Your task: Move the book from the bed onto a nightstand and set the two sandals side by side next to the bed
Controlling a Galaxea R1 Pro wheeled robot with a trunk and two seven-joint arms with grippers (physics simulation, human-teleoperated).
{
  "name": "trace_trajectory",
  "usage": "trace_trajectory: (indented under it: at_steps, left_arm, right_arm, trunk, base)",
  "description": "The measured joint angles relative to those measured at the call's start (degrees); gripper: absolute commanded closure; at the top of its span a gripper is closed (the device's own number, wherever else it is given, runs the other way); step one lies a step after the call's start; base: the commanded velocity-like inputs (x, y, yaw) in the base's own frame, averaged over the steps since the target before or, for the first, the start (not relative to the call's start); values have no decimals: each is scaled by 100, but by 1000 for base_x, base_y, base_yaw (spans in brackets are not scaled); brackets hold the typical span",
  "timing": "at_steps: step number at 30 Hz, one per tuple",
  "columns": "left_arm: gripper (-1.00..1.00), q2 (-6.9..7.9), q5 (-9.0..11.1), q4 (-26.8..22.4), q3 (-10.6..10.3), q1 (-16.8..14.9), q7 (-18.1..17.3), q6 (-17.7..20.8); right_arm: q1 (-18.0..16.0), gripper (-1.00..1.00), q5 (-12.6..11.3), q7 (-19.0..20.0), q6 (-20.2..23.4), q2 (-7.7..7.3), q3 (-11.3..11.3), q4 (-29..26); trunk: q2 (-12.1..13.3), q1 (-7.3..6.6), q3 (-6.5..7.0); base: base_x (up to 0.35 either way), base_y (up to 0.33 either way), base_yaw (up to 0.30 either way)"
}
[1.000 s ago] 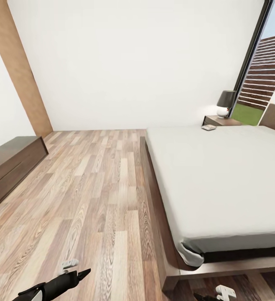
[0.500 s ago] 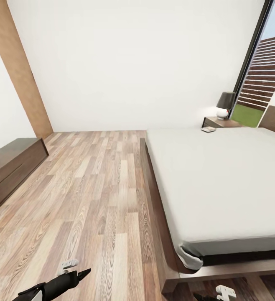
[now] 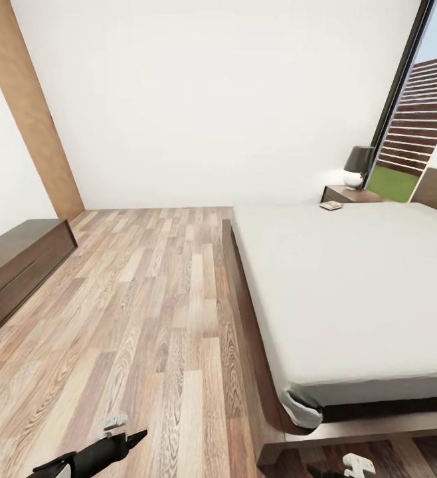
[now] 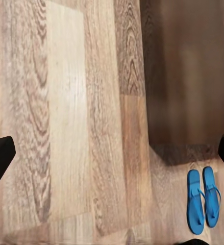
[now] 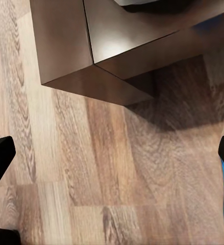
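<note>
Both pincers hang wide open, empty; driving forward risks clipping the bed (image 3: pixel 351 285) frame or the sandals (image 4: pixel 203 200).

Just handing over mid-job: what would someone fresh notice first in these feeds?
The big bed with its bare pale mattress takes up the right side of the head view, a nightstand with a lamp beyond it. In the left wrist view, two bright blue sandals lie side by side on the wood floor.

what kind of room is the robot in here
A bedroom, most likely: a large low bed with a pale-grey mattress, a nightstand carrying a lamp beside it, and blue sandals on the wood-plank floor.
</note>
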Motion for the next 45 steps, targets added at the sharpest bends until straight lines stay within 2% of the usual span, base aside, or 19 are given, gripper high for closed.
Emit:
trace_trajectory:
  at_steps: [3, 6, 8, 10, 14, 17, 26, 41, 45]
  left_arm:
    - [-100, -8, -29, 239, -5, 3, 96, -60]
    - [-100, -17, -161, 701, -8, 9, 431, -537]
    - [-100, -56, -349, 836, -19, 28, 569, -1001]
    - [-100, -153, -672, 891, -26, 90, 640, -1256]
    - [-100, -212, -1110, 920, -1, 134, 702, -1387]
    - [-100, -223, -1227, 927, 9, 145, 730, -1417]
    - [-100, -237, -1269, 933, 13, 151, 823, -1438]
    - [-100, -284, -1268, 933, 19, 151, 826, -1440]
    - [-100, -342, -1269, 933, 19, 151, 826, -1446]
  right_arm:
    - [0, -100, -5, -4, -4, 3, 1, 76]
    - [0, -100, 1, 2, 0, 2, 1, 278]
    - [0, -100, 5, 3, 1, 3, 0, 343]
    - [0, -100, 7, 4, 1, 3, 0, 377]
    - [0, -100, 2, 4, 1, 5, 0, 405]
    - [0, -100, 0, 5, 1, 5, 0, 414]
    - [-1, -100, -9, -2, 2, 6, 0, 419]
    - [-1, -100, -9, 12, 2, 6, 0, 414]
    - [-1, -100, -9, 12, 2, 6, 0, 416]
  trunk:
    - [0, 0, 0]
    - [0, 0, 0]
    - [0, 0, 0]
    - [0, 0, 0]
    - [0, 0, 0]
    - [0, 0, 0]
    - [0, 0, 0]
    - [0, 0, 0]
    - [0, 0, 0]
  base:
    - [0, 0, 0]
    - [0, 0, 0]
    - [0, 0, 0]
    - [0, 0, 0]
    - [0, 0, 0]
    - [0, 0, 5]
    - [0, 0, 119]
    - [0, 0, 272]
    - [0, 0, 289]
